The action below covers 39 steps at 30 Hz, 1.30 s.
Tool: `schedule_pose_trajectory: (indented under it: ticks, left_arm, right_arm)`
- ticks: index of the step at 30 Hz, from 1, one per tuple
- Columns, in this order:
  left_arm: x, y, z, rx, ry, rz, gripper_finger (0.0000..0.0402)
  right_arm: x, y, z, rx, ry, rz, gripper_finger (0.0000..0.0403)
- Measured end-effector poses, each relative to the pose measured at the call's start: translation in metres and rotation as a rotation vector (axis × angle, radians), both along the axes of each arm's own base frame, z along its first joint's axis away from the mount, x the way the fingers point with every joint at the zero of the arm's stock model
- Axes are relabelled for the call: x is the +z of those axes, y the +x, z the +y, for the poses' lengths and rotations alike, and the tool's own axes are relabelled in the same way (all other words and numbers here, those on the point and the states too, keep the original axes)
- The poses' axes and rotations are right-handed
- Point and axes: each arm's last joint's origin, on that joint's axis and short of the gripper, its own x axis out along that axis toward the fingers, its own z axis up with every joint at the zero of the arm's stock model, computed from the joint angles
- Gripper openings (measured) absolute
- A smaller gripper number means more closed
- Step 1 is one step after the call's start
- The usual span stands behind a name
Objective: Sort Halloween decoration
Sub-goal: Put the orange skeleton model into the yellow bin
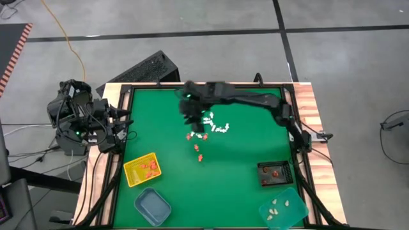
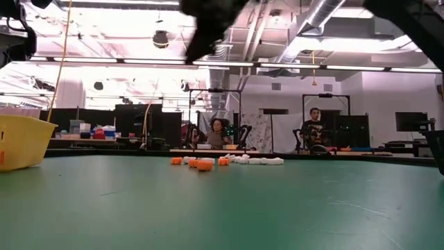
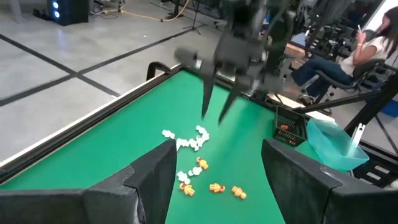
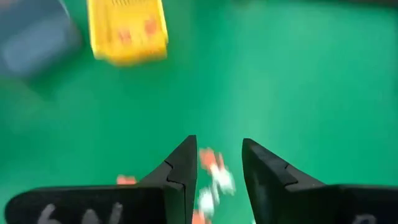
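Observation:
The Halloween decorations lie loose in the middle of the green mat: a cluster of tiny white pieces [image 1: 218, 126] and a few orange-red ones [image 1: 197, 144] just nearer. They show as white pieces [image 3: 186, 140] and orange pieces [image 3: 211, 185] in the left wrist view. My right gripper [image 3: 212, 117] hangs open above the pile, fingers pointing down and clear of the mat; through its own camera the right gripper [image 4: 217, 149] frames a few blurred pieces below. My left gripper [image 3: 217, 158] waits open at the table's left edge [image 1: 128, 121].
Near the front edge stand a yellow tray [image 1: 131, 177] with orange pieces, a grey-blue tray [image 1: 152, 206], a black tray [image 1: 284, 169] with red pieces and a teal tray [image 1: 297, 214] with white pieces. A raised black rim [image 1: 192, 86] frames the mat. People sit in the room beyond.

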Motion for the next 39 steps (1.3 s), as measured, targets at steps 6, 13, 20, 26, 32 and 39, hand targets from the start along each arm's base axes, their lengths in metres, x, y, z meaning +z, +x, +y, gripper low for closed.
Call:
schedule_pose_trajectory:
  ticks: [6,13,20,26,32,39]
  left_arm:
    - [0.000,0.000,0.000,-0.001,0.002,0.001,0.0226]
    - [0.000,0.000,0.000,-0.004,0.001,0.003,0.0226]
    - [-0.001,0.000,-0.001,-0.025,-0.001,0.025,0.0226]
    - [-0.001,0.000,0.000,-0.027,0.021,0.028,0.0226]
    - [-0.001,0.000,0.000,-0.021,0.004,0.022,0.0226]
    - [-0.001,0.000,-0.001,-0.021,-0.010,0.022,0.0226]
  right_arm:
    - [0.021,-0.051,-0.002,-0.064,-0.024,0.225,0.0121]
    - [-0.001,-0.064,0.007,-0.050,-0.002,0.454,0.0121]
    - [-0.055,-0.081,0.033,0.002,0.009,0.571,0.0121]
    - [-0.093,-0.096,0.049,-0.067,-0.032,0.315,0.0121]
    - [-0.140,-0.083,0.065,-0.058,-0.018,0.087,0.0121]
    - [-0.177,-0.066,0.064,-0.096,-0.068,0.100,0.0140]
